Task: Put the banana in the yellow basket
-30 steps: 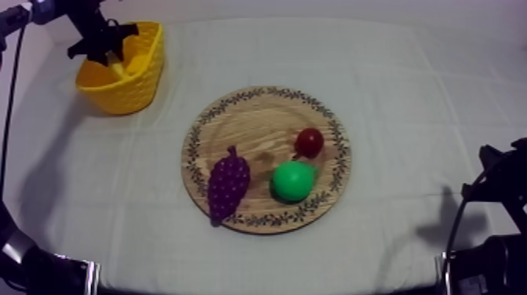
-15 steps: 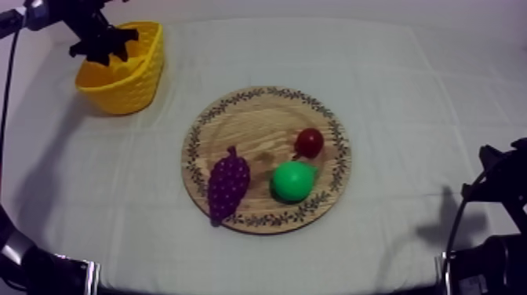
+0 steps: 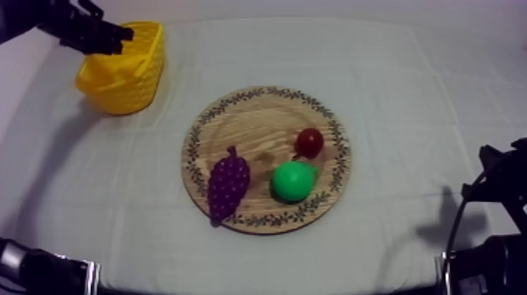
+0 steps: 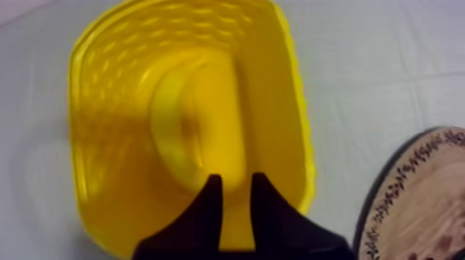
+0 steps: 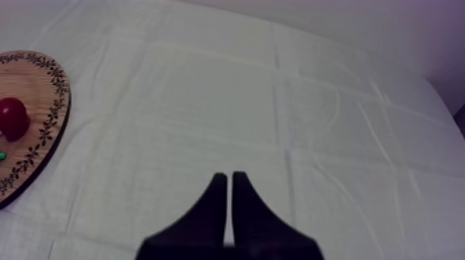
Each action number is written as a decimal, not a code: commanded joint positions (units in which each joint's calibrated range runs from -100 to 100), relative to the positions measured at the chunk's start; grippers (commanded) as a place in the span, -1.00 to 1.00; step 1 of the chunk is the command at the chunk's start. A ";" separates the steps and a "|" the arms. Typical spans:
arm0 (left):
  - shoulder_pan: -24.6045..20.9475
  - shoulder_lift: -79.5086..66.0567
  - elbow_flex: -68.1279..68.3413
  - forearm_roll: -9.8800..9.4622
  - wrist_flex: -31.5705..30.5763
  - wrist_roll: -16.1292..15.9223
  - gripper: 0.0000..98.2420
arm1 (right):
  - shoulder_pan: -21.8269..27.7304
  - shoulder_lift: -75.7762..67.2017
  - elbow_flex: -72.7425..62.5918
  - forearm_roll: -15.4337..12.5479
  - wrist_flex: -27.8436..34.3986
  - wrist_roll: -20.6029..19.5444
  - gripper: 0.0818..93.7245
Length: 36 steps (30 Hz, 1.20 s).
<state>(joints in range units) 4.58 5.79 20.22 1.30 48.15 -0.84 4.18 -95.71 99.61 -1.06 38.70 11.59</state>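
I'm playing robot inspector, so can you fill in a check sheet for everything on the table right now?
Surface: grey-white cloth, a few creases, no spills.
Job's things: banana lies inside the basket; board sits mid-table, with no banana on it.
Clutter: grapes, pear and small red fruit, all on the board.
Grippers: left gripper hangs over the basket above the banana, fingers nearly shut and holding nothing; right gripper is over bare cloth beside the board, shut on nothing.
Cables: nothing seen on the cloth.
Surroundings: nothing seen.
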 commanded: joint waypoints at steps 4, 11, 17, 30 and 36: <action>1.12 -22.02 22.52 1.16 -6.74 -1.67 -0.97 | 0.03 -0.05 0.05 0.01 0.01 0.01 -0.99; 1.96 -44.37 46.84 3.06 -20.10 -1.97 -1.00 | 0.03 -0.05 0.05 0.01 0.01 0.01 -0.99; 1.45 -64.49 62.98 2.91 -25.32 -0.57 -1.00 | 0.03 -0.05 0.05 0.01 0.01 0.01 -0.99; -1.00 -94.57 77.99 -3.58 -15.38 4.18 -1.00 | 0.03 -0.05 0.05 0.01 0.01 0.01 -0.99; -1.07 -102.87 77.93 -3.78 -10.78 2.31 -1.00 | 0.03 -0.05 0.05 0.01 0.01 0.01 -0.99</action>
<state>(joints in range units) 3.35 -93.02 98.22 -2.57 36.73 1.85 4.18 -95.71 99.61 -1.06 38.70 11.59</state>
